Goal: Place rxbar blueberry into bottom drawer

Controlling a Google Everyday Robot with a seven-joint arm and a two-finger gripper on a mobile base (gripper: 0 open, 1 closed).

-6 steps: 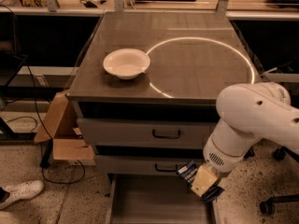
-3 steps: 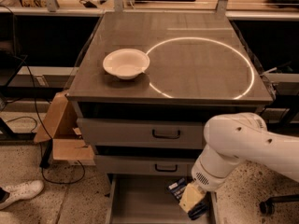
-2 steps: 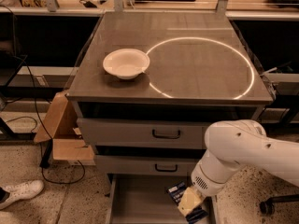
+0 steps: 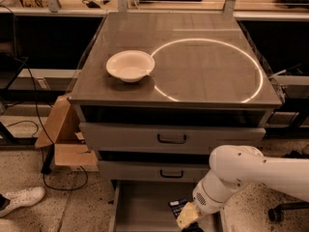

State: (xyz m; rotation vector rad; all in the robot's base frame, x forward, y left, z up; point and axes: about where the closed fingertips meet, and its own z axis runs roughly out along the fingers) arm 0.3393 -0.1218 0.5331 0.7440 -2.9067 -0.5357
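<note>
The bottom drawer [image 4: 143, 203] is pulled open at the foot of the grey cabinet, and its floor shows as a shallow grey tray. My gripper [image 4: 186, 217] hangs from the white arm [image 4: 241, 174] low inside the drawer's right part. It is shut on the rxbar blueberry [image 4: 176, 206], a small dark wrapper with pale lettering that sticks out to the upper left of the yellowish fingers. The bar is down near the drawer floor; I cannot tell whether it touches.
A white bowl [image 4: 129, 65] sits on the cabinet top [image 4: 203, 66], left of a bright ring reflection. The two upper drawers [image 4: 171, 138] with dark handles are closed. A cardboard box [image 4: 65, 144] and cables lie to the left. A white shoe [image 4: 19, 199] is at the lower left.
My arm has come down and leftwards from in front of the middle drawer, carrying the bar down into the open bottom drawer.
</note>
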